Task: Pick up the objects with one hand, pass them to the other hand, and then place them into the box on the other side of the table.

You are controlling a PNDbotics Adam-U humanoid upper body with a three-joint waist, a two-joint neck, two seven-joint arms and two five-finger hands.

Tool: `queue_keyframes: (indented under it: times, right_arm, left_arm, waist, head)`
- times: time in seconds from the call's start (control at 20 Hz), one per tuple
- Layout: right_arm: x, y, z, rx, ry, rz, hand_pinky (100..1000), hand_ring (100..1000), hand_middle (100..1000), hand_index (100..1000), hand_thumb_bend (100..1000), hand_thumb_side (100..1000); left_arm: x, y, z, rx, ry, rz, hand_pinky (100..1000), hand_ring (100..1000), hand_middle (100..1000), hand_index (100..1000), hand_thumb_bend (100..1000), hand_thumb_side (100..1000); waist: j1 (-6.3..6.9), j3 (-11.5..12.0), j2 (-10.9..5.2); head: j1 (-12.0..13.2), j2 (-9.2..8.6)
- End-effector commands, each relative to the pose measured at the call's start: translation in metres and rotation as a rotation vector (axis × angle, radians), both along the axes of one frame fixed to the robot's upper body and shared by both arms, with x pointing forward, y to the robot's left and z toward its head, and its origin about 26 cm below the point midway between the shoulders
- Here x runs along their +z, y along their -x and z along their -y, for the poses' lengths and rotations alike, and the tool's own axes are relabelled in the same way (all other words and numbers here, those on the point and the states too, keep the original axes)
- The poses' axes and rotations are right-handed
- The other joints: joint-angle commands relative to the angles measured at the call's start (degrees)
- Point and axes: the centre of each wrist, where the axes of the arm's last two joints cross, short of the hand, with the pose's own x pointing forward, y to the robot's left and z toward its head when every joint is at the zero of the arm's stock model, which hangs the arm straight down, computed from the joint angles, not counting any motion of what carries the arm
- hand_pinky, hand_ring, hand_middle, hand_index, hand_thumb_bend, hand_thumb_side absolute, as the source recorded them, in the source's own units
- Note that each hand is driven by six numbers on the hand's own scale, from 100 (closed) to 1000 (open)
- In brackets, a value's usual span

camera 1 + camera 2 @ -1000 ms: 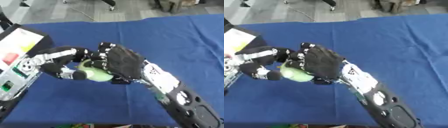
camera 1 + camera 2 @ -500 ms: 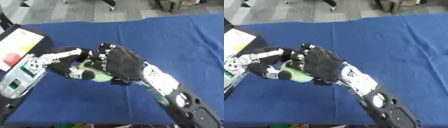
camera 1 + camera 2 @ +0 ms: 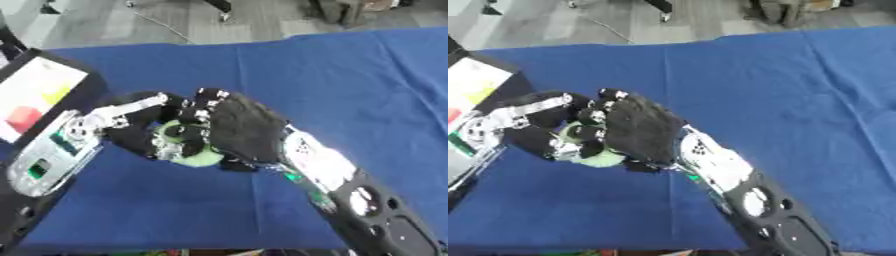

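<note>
green object (image 3: 198, 156), pale and rounded, sits between the two hands above the blue table (image 3: 350, 75), mostly hidden; only its lower part and upper left edge show around the fingers. what kind of thing it is cannot be told.

the right hand (image 3: 241, 131) lies over it from the right, its back turned up, its fingers (image 3: 188, 116) curled down around the top and left of the object. the left hand (image 3: 131, 127) meets it from the left, its fingers (image 3: 171, 145) bent around the near left side of the object and interlaced closely with those of the right hand. both hands are curled on the object at once; which one bears it cannot be told.

the right forearm runs from the fingers down to the lower right corner, black with white and silver parts. the left forearm runs to the lower left, silver with a small green spot.

left of the left fingers, at the table's edge, is a box (image 3: 35, 92) with a dark rim and a white inside, holding a red block (image 3: 24, 119) and a yellow piece (image 3: 54, 93).
</note>
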Motion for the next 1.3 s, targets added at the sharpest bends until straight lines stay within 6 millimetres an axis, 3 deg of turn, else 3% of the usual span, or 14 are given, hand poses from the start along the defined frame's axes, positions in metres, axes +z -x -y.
queue_keyframes:
  times: [0.05,0.3,0.6,0.8,0.9,1.0,1.15,1.3]
  right_arm:
    - [0.012,0.000,0.001,-0.007,-0.013,0.039,608,443,346,437,100,100]
    - [0.011,-0.001,0.002,-0.022,-0.009,0.041,609,450,356,453,100,100]
    - [0.011,-0.002,0.005,-0.053,-0.012,0.043,627,479,387,554,255,138]
    - [0.011,-0.001,0.005,-0.087,-0.004,0.051,688,596,543,729,377,276]
    - [0.011,-0.001,0.006,-0.113,0.014,0.054,756,720,711,877,451,362]
    - [0.008,-0.001,0.005,-0.142,0.041,0.046,817,800,827,971,517,424]
    - [0.006,-0.001,0.004,-0.172,0.057,0.033,870,895,950,1000,554,463]
    - [0.007,-0.001,0.005,-0.196,0.042,0.029,875,910,970,1000,576,472]
  left_arm:
    - [0.006,0.000,0.001,-0.018,0.009,-0.014,506,315,292,400,202,134]
    - [0.007,0.000,0.000,-0.047,-0.012,-0.033,489,276,235,373,173,126]
    - [0.009,-0.001,-0.005,-0.018,-0.052,-0.020,472,260,213,365,167,118]
    - [0.012,-0.004,-0.013,0.017,-0.107,-0.008,467,255,208,363,185,105]
    - [0.011,-0.006,-0.018,0.031,-0.147,-0.014,470,256,207,363,194,102]
    - [0.011,-0.008,-0.021,0.038,-0.179,-0.022,472,257,206,363,199,101]
    - [0.010,-0.010,-0.022,0.046,-0.207,-0.030,472,258,205,363,202,100]
    - [0.008,-0.011,-0.023,0.061,-0.218,-0.040,472,257,205,363,205,100]
  waist:
    - [-0.15,0.02,-0.90]
    - [-0.17,0.07,-1.03]
    - [-0.20,0.03,-1.20]
    - [-0.12,-0.15,-1.40]
    - [-0.02,-0.25,-1.53]
    - [0.10,-0.29,-1.63]
    - [0.22,-0.32,-1.70]
    - [0.24,-0.38,-1.71]
  head:
    - [0.27,-0.11]
    - [0.24,-0.11]
    - [0.16,-0.11]
    - [0.21,-0.11]
    - [0.14,-0.11]
    - [0.07,-0.11]
    - [0.07,-0.11]
    - [-0.01,-0.11]
